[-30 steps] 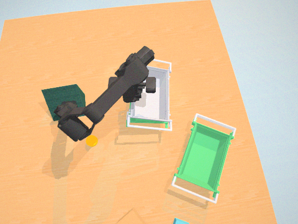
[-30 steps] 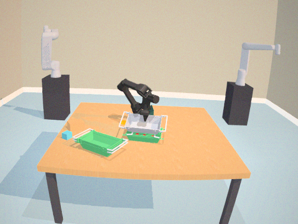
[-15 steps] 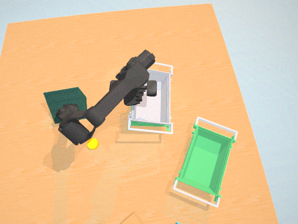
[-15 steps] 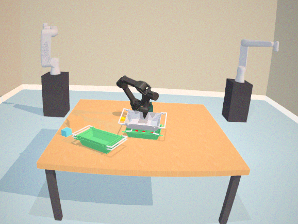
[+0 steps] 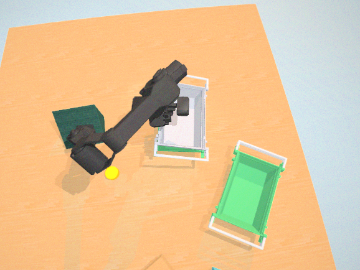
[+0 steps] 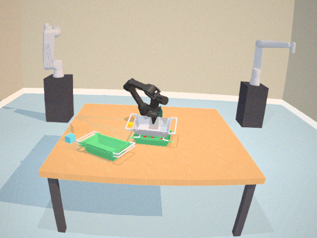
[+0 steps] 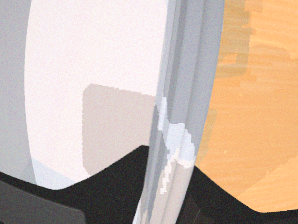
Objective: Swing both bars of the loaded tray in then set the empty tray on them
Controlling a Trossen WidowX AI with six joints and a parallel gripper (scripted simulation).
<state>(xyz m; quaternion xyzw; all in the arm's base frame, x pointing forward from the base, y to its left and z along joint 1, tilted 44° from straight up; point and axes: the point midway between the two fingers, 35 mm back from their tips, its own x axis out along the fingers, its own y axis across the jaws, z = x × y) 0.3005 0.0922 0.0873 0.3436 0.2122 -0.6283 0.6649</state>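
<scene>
The top view looks steeply down from above the fingers (image 5: 168,117) (image 6: 154,120), near enough that the table (image 5: 93,62) (image 6: 205,153) (image 7: 270,125) runs out of its lower edge. The exterior view stands farthest off, beyond the fingers from the arm's base, facing the arm and wall (image 6: 164,55) and looking slightly down. The wrist view is closest, looking past the fingers into the grey tray (image 5: 204,121) (image 6: 151,131) (image 7: 187,90). All three share that tray; only top and exterior share the green tray (image 5: 246,196) (image 6: 102,145) well apart from the fingers.
</scene>
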